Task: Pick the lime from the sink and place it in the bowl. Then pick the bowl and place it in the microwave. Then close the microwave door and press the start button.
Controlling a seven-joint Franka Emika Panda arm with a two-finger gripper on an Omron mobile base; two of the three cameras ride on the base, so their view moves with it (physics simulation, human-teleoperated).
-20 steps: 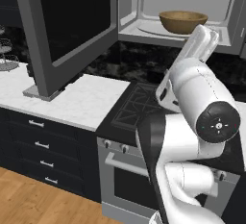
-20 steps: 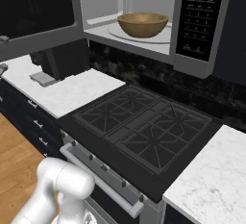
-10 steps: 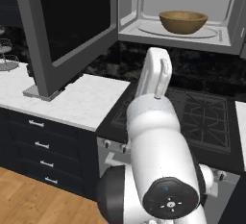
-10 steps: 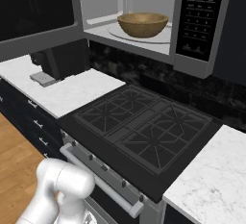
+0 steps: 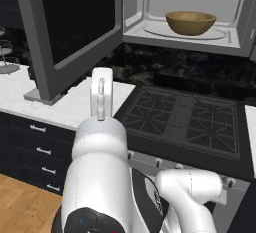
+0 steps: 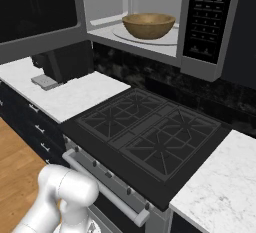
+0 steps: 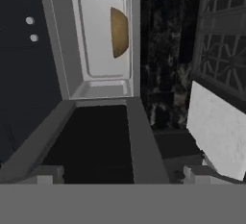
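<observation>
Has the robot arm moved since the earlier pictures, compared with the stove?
Yes. In the left base view the arm has swung left, from over the stove toward the open microwave door.

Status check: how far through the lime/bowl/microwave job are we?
Done: the bowl sits on the turntable inside the microwave; whether the lime is in it can't be seen. In hand: nothing gripped; the hand camera faces the microwave door. Left: the door hangs open, and start is unpressed.
</observation>
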